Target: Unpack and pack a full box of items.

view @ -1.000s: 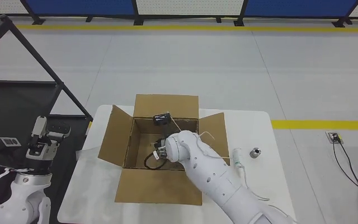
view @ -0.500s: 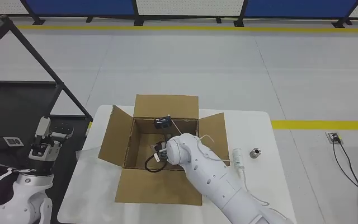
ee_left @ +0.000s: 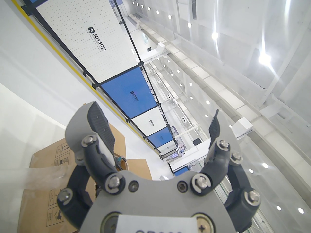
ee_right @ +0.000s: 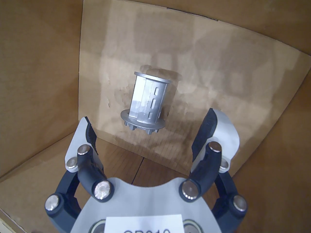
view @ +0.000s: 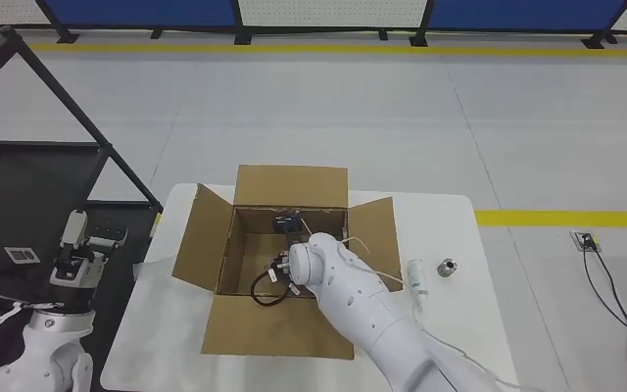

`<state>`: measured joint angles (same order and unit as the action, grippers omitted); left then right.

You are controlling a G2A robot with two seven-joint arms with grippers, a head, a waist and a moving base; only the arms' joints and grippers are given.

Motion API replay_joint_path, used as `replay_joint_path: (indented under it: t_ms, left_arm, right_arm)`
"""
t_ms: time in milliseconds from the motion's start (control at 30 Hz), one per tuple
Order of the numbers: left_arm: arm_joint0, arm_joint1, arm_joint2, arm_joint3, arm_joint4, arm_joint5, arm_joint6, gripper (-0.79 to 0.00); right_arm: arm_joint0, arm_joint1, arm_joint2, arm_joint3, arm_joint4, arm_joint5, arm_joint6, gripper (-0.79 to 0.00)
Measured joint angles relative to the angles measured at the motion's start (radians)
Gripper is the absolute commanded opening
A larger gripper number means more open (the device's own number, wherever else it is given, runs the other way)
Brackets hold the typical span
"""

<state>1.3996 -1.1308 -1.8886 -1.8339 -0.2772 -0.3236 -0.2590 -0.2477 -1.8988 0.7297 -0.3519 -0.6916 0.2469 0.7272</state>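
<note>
Box [view: 291, 184] encloses right gripper [ee_right: 148, 115], spread wide, touching nothing.

**Industrial hall set up as a robot test bay.** The smooth pale-grey floor [view: 323, 118] carries painted yellow lines [view: 294, 47], as on a factory floor. Partitions on black frames fence off the area, with blue panels [view: 118, 10] alternating with white perforated panels [ee_left: 97, 42]. The left wrist view shows a high ceiling [ee_left: 243, 13] with rows of round lights [ee_left: 215, 35]. A single white table [view: 446, 220] bearing an open cardboard box [view: 291, 183] stands in the bay. On the floor near the table lies a socket [view: 585, 239] with a trailing cable [view: 602, 284]. A black metal frame [view: 59, 98] stands on the other side.
</note>
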Motion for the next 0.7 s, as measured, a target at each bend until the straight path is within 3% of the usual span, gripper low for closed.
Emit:
replay_joint_path:
  t_ms: [33,133,333,700]
  left_arm:
    - [0.002,0.000,-0.001,-0.002,0.000,-0.001,0.002,0.000]
    - [0.008,-0.002,-0.002,-0.005,0.000,-0.004,0.007,0.000]
    - [0.015,-0.003,-0.004,-0.011,0.004,-0.008,0.011,0.000]
    - [0.020,-0.006,-0.007,-0.014,0.010,-0.015,0.012,0.000]
  right_arm:
    - [0.007,-0.006,0.002,0.022,0.009,-0.008,-0.007,-0.296]
    - [0.022,-0.020,0.004,0.069,0.020,-0.016,-0.021,-0.400]
    - [0.034,-0.038,0.008,0.126,0.032,-0.025,-0.040,-0.502]
    - [0.058,-0.041,0.021,0.162,0.034,-0.068,-0.016,-0.576]
